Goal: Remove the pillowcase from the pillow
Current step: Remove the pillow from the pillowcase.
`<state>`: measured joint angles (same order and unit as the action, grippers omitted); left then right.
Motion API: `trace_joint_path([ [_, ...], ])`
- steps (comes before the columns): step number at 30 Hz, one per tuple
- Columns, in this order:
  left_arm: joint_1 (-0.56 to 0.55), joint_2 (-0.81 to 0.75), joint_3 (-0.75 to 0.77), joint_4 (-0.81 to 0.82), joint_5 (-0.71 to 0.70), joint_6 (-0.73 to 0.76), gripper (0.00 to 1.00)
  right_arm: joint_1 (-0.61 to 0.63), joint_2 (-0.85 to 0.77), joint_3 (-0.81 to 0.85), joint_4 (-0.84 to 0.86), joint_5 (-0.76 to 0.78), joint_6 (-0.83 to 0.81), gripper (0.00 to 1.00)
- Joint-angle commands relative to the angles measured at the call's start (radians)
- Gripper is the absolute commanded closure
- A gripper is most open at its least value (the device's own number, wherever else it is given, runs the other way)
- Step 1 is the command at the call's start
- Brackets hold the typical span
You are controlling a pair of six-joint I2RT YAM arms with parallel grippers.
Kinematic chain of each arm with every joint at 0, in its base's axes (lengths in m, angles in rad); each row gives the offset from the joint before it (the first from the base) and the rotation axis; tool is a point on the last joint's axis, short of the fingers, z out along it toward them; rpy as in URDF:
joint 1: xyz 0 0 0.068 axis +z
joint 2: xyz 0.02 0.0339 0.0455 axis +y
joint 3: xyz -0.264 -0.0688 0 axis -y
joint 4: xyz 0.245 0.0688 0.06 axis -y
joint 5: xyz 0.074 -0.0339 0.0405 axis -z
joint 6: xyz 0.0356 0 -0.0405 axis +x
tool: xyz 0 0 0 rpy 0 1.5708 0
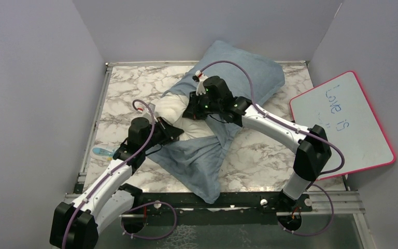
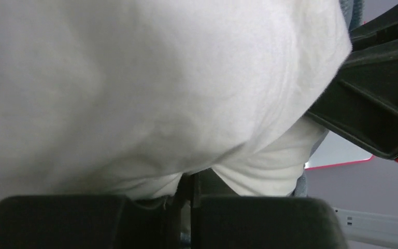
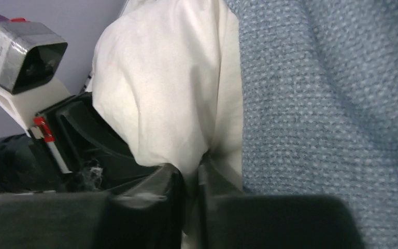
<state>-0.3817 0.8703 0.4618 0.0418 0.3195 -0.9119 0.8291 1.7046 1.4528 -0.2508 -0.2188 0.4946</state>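
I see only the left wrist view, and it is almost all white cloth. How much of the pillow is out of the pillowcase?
Observer: In the top view, only one end of the pillow is bare. The rest is inside the blue pillowcase, which lies toward the far side.
Operator: Where is the right gripper?
Observer: The right gripper is on that bare end too, shut on white cloth, right beside the pillowcase's edge.
Operator: Is there slack pillowcase anywhere?
Observer: Yes, a loose fold runs to the near edge of the table, about the middle.
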Motion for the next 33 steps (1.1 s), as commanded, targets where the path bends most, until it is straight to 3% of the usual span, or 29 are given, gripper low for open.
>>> trace_joint_path([
  [1,-0.025,0.024,0.028,-0.002,0.009,0.013,1.0,0.007,-0.068,0.075,-0.057,-0.013,0.004,0.72],
  [4,-0.027,0.029,0.031,-0.001,0.012,0.016,1.0,0.007,-0.158,0.019,-0.174,0.05,0.036,0.49],
  [13,-0.029,-0.004,0.043,-0.039,0.01,0.018,1.0,0.007,-0.552,-0.346,-0.353,0.112,0.211,0.43],
  [19,-0.028,0.0,0.088,-0.11,-0.006,0.046,1.0,0.007,-0.726,-0.579,-0.388,0.158,0.364,0.3],
  [24,-0.028,0.005,0.102,-0.122,-0.003,0.046,1.0,0.007,-0.7,-0.679,-0.272,0.073,0.41,0.31],
  [29,-0.028,0.005,0.114,-0.137,-0.005,0.05,1.0,0.007,-0.65,-0.708,-0.182,0.051,0.407,0.59],
  [33,-0.028,0.011,0.121,-0.147,-0.011,0.054,1.0,0.007,-0.645,-0.721,-0.127,0.02,0.379,0.61],
])
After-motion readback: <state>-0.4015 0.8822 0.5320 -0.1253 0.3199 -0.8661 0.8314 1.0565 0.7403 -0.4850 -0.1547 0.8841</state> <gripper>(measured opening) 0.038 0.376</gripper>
